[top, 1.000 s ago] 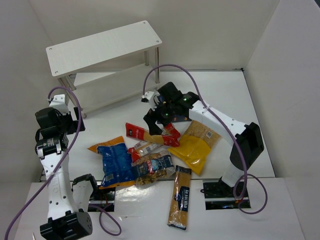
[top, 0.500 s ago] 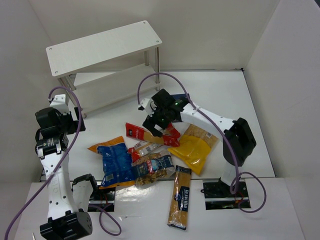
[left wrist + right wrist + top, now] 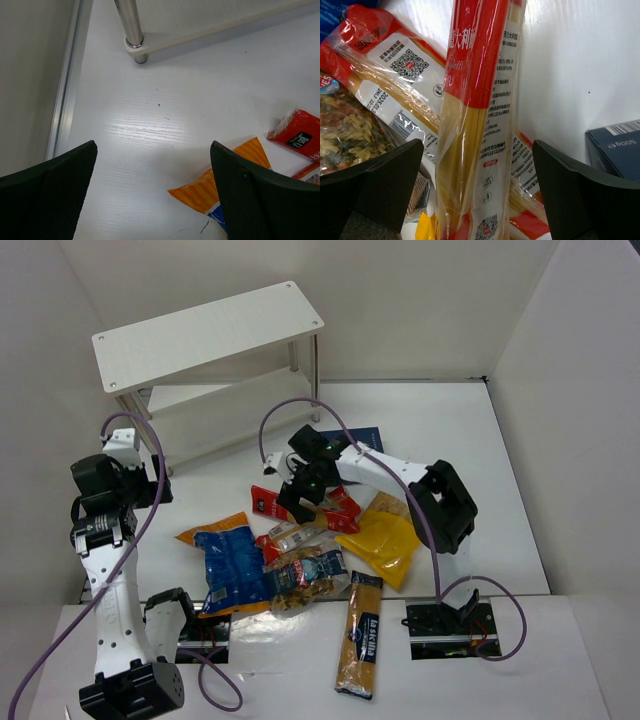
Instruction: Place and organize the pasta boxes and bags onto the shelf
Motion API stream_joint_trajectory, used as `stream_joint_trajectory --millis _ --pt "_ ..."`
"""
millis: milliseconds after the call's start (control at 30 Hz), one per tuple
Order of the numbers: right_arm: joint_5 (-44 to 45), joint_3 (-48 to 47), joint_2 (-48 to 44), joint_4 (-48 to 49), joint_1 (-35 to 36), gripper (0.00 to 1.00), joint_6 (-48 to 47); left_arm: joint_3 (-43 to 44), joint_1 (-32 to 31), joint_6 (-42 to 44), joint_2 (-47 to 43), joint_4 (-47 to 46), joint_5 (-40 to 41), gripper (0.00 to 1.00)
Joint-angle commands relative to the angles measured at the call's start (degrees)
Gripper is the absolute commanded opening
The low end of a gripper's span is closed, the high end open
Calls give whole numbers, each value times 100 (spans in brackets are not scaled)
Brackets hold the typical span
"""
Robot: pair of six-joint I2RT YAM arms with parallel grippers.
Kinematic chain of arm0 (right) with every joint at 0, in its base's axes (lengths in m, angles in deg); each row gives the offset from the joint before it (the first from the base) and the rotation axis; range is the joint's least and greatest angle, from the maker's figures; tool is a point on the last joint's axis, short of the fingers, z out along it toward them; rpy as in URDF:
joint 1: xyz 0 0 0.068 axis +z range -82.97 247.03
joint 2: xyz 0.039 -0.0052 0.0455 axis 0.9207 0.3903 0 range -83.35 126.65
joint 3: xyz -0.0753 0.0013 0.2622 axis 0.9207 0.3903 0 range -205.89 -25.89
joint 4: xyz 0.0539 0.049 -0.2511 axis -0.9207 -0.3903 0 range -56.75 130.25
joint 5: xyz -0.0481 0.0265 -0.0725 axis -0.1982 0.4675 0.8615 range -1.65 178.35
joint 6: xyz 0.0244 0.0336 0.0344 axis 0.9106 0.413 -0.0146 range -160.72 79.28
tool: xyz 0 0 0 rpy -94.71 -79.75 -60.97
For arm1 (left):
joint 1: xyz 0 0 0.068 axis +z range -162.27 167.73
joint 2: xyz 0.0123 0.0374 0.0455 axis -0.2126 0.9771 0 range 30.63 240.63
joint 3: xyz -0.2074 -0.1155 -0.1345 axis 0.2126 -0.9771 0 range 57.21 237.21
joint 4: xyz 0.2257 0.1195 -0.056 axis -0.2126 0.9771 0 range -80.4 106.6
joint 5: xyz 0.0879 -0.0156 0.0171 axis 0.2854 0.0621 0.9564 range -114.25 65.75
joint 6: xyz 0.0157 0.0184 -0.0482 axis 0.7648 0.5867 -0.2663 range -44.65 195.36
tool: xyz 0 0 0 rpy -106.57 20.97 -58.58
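Observation:
The white shelf stands at the back left. My right gripper is open, low over two red-and-clear spaghetti packs. In the right wrist view one pack lies between my spread jaws, and neither jaw touches it. The dark blue box lies behind the right arm. The yellow bag, blue-orange bag, clear-brown bag and blue-labelled spaghetti pack lie on the table. My left gripper is open and empty, above the table near the shelf's front left post.
The blue-orange bag's corner and a red pack's end show in the left wrist view. White walls close in the table on the left, back and right. The right arm's cable loops in front of the shelf.
My right arm has swung left and down onto the red spaghetti packs, uncovering the dark blue box. The left arm has not moved.

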Motion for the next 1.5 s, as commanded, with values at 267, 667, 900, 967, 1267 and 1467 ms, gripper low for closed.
stream_joint_trajectory --millis 267,667,900,967,1267,1467 --pt "-197 -318 434 133 49 96 -240 48 37 106 -15 -104 -133 99" --pt "-547 -738 919 -295 111 0 -398 48 37 106 -15 -104 -186 99" --pt "-1716 -1512 -48 -630 -231 0 49 48 37 106 -128 -104 -186 99" --pt "-1848 -1653 -250 -631 -293 0 190 48 37 106 -129 -104 -186 99" --pt "-1664 -1882 -550 -350 -416 0 630 48 37 106 -129 -104 -133 99" --pt "-1209 -2207 -427 107 -707 0 1262 48 37 106 -181 -104 -133 99"
